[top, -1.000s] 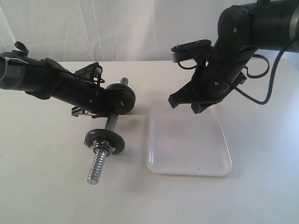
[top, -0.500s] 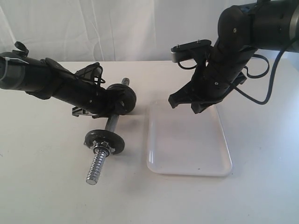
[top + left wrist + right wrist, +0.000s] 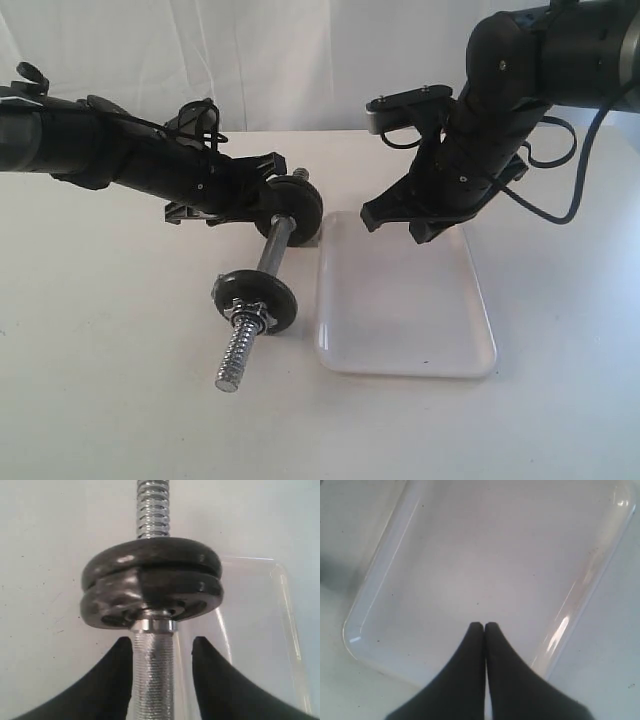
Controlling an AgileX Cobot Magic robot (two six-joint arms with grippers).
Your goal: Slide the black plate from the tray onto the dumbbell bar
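We find the left gripper (image 3: 161, 642) spread astride the knurled dumbbell bar (image 3: 153, 680), with a gap showing at one finger (image 3: 215, 685). Two black discs (image 3: 150, 582) sit stacked on the bar, threaded end beyond. The tray (image 3: 260, 630) lies just beside.

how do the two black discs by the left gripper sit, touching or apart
Touching. The left wrist view shows the nearer disc and the farther disc pressed face to face on the dumbbell bar, only a dark seam between their rims.
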